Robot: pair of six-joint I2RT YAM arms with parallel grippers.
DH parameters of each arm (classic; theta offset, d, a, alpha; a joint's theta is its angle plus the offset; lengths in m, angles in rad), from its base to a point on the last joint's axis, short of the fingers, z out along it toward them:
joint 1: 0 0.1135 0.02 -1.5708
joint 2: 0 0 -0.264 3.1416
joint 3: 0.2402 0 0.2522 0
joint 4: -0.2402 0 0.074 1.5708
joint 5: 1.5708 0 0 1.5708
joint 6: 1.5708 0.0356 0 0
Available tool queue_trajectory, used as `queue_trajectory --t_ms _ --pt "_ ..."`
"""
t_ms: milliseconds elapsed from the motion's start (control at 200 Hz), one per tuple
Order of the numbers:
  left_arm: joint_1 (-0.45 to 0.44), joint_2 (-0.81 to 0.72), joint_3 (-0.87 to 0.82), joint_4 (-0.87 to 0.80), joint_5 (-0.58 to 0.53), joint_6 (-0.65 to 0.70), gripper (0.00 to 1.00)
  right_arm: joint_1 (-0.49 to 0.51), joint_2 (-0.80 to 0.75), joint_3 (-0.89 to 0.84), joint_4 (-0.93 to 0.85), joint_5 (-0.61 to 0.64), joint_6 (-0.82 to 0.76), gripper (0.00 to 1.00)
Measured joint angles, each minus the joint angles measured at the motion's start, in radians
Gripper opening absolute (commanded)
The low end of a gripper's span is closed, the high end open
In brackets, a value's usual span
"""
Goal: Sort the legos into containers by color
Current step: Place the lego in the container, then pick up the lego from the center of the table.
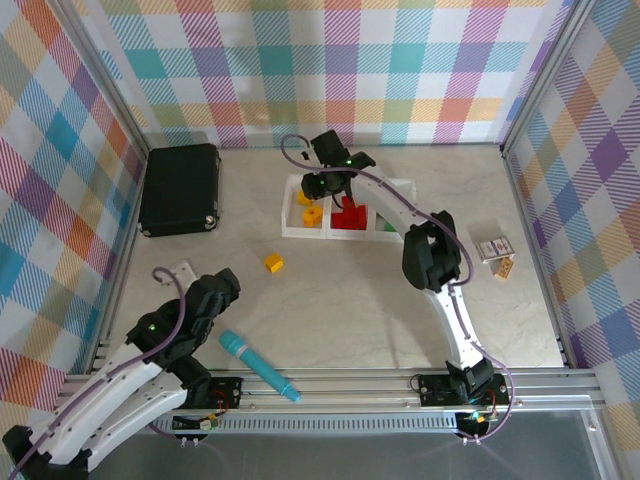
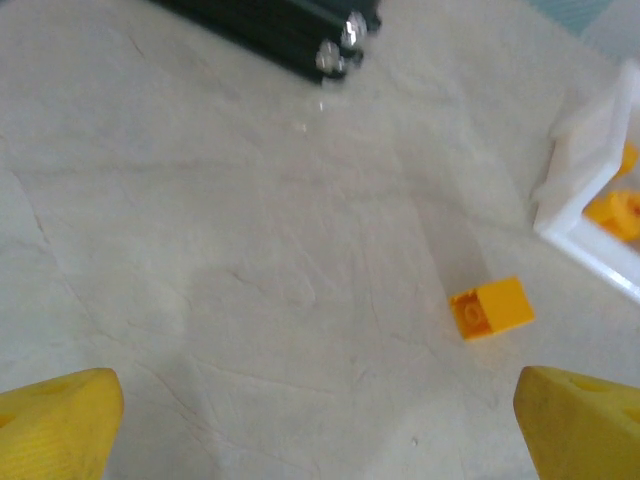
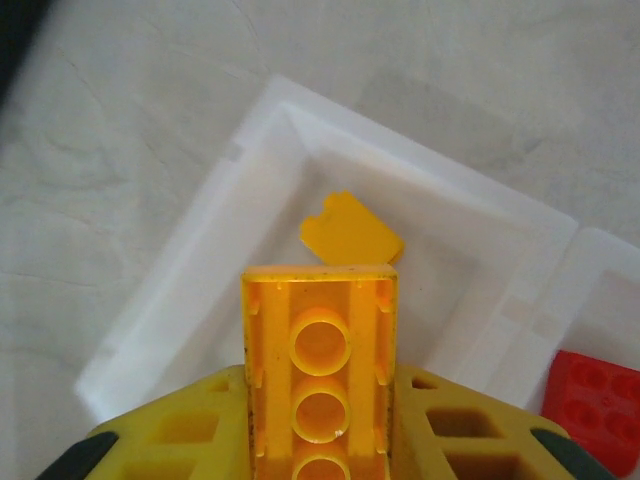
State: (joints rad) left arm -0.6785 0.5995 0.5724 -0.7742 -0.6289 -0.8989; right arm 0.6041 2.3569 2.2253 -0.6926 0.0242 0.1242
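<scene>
The right gripper [image 3: 320, 405] was clenched on a yellow brick [image 3: 320, 340], holding it over the tray [image 3: 170, 310], above the left compartment [image 3: 450, 290]. The brick had not been let go. Another yellow piece [image 3: 352, 230] already lay on that compartment's floor. From the top view, the middle compartment held red bricks [image 1: 350, 216] and the right one showed green [image 1: 385, 225] beside the arm.

One loose brick [image 1: 273, 262], also yellow, lay on the table [image 1: 340, 310], near the tray's front left corner but apart from it. The left gripper [image 2: 320, 440] was spread wide with nothing between its fingers. It hung over bare table, with the loose brick ahead of it and to its right.

By these views the sorting looked nearly finished. Red and green seemed to be in place. What was left was to drop the held brick into the left compartment and then fetch the loose one to join it. A small object [image 1: 504, 267] beside a box [image 1: 492, 245] at the right was too small to tell; it may or may not be a lego.
</scene>
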Motion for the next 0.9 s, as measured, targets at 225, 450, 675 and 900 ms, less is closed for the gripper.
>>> queue_trajectory --t_ms 225,450,675,900 --pt "0.0 0.225 0.004 0.103 0.116 0.009 1.0 0.012 0.104 0.092 -0.035 -0.044 0.0 0.39" --pt "0.0 0.469 0.073 0.156 0.206 0.04 1.0 0.015 0.104 0.097 -0.04 -0.068 -0.001 0.61" --pt "0.0 0.566 0.1 0.225 0.27 0.055 1.0 0.015 0.101 0.1 -0.051 -0.071 -0.008 0.66" --pt "0.0 0.663 0.16 0.261 0.306 0.066 1.0 0.015 -0.062 -0.092 -0.026 -0.056 0.0 0.67"
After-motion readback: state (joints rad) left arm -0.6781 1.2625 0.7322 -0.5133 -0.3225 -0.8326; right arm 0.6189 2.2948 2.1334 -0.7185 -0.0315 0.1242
